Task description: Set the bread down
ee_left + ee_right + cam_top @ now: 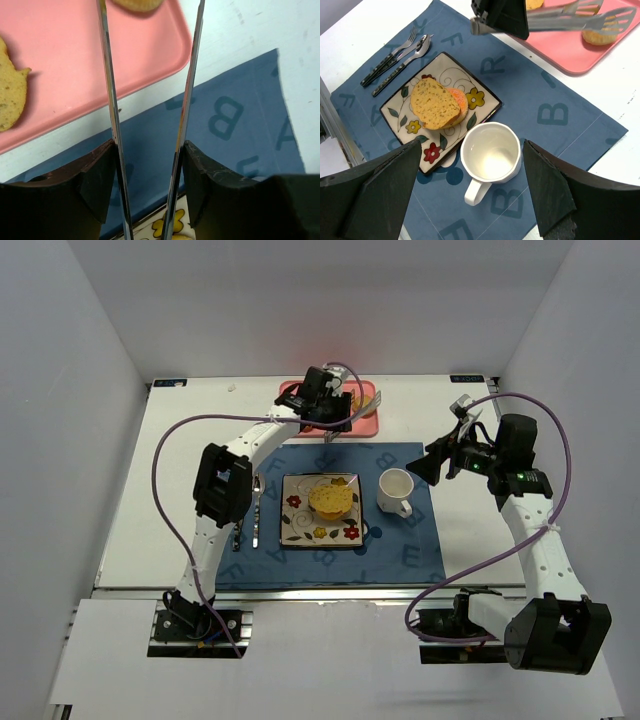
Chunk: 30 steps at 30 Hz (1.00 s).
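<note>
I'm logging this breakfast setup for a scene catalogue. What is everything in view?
table: 1, white, under everything
placemat: 1, blue with letters, middle of the table
plate: 1, square with a flower pattern, on the placemat
bread slice: 1, yellow-brown, on the plate over something orange
mug: 1, white, empty, on the placemat beside the plate
cutlery: a fork, a knife and a spoon, dark handles, on the plate's other side
tray: 1, pink, beyond the placemat
bread pieces: at least 2, tan, on the tray
tongs: 1, metal, over the tray
left hand: 1, black, gripping the tongs
right hand: 1, black, open above the mug
</note>
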Motion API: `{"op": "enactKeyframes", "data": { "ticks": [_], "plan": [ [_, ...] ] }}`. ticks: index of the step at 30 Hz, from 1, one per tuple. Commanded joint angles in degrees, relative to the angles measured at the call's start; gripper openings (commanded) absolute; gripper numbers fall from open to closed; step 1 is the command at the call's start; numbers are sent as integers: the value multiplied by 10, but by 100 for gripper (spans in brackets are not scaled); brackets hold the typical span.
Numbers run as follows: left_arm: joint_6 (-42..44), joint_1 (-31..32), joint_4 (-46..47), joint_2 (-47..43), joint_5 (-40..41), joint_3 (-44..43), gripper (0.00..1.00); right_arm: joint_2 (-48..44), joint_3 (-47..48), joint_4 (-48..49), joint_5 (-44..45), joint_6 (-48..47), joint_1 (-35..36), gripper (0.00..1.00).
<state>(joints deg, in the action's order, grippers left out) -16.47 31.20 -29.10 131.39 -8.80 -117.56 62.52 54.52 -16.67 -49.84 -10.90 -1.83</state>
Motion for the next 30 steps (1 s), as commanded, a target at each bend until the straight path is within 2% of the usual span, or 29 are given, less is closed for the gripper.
{"op": "enactKeyframes", "data": {
  "ticks": [1,9,13,16,20,24,30],
  "plan": [
    [11,-1,-20,3,7,-30,63,-2,9,4,-5,0,-4,87],
    [14,-1,-27,22,12,-47,60,-4,8,6,-7,0,-5,87],
    [16,-1,-27,19,4,-36,55,-5,7,7,-8,2,-6,87],
    [17,-1,-19,10,0,-18,44,-6,5,8,-10,4,-6,87],
    [16,-1,-6,-13,-6,3,21,-7,5,9,-10,5,-6,87],
    [10,-1,24,-67,-3,39,11,-9,5,8,-10,5,-7,87],
    [5,-4,38,-190,-12,112,8,-10,3,10,-17,8,-7,87]
  ]
}}
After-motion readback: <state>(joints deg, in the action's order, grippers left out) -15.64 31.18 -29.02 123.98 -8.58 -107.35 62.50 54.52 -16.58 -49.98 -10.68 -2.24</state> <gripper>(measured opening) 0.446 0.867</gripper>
